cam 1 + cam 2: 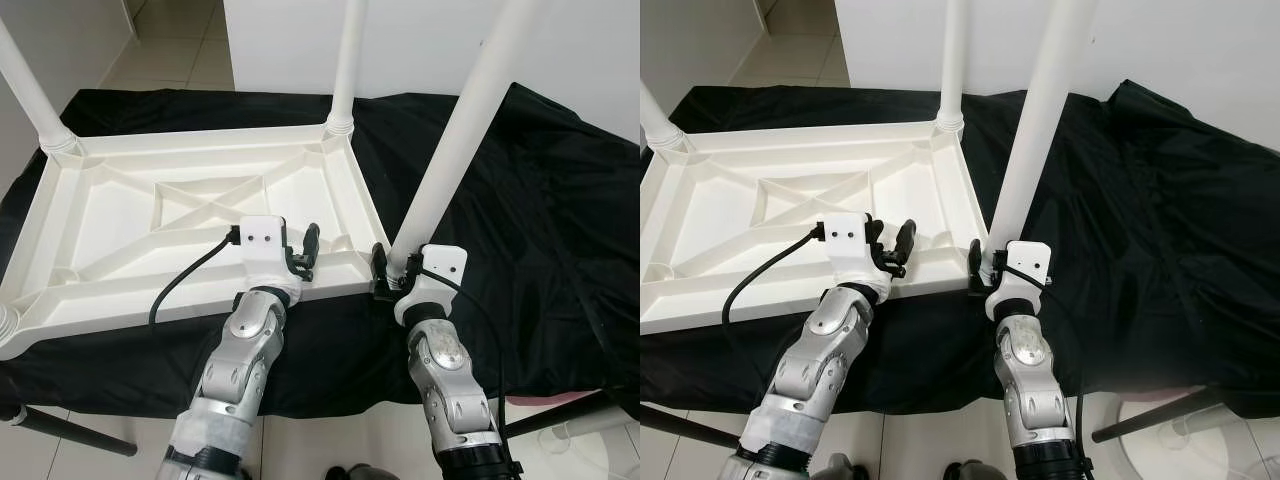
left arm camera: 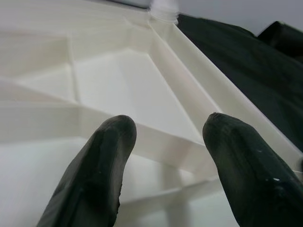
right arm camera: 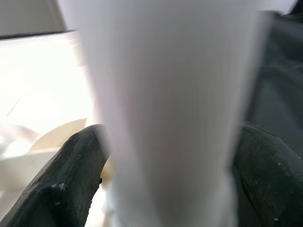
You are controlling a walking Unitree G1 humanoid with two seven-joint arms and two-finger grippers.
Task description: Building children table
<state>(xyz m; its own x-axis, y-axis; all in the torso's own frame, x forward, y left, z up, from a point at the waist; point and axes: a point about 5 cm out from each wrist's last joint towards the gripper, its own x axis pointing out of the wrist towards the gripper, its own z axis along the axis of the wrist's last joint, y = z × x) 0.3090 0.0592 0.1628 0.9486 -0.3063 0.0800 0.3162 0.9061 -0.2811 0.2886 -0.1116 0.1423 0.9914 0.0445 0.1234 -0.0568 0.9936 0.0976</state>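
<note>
A white plastic children's table (image 1: 120, 225) lies upside down on a black cloth, its ribbed underside facing up. Two legs stand at the far corners: one at the far right (image 1: 345, 70) and one at the far left (image 1: 30, 95). A third leg (image 1: 465, 120) rises at a slant from the near right corner. My right gripper (image 1: 395, 268) is shut on the base of that leg, a finger (image 3: 71, 184) on each side. My left gripper (image 1: 303, 250) hovers open over the table's near rim, its fingers (image 2: 106, 156) apart above a rib with nothing between them.
The black cloth (image 1: 540, 200) covers a low surface and hangs over its near edge. A white wall (image 1: 420, 40) stands right behind. Tiled floor shows at the far left. A black pole (image 1: 70, 432) lies low left, and a white round base (image 1: 1170, 440) sits low right.
</note>
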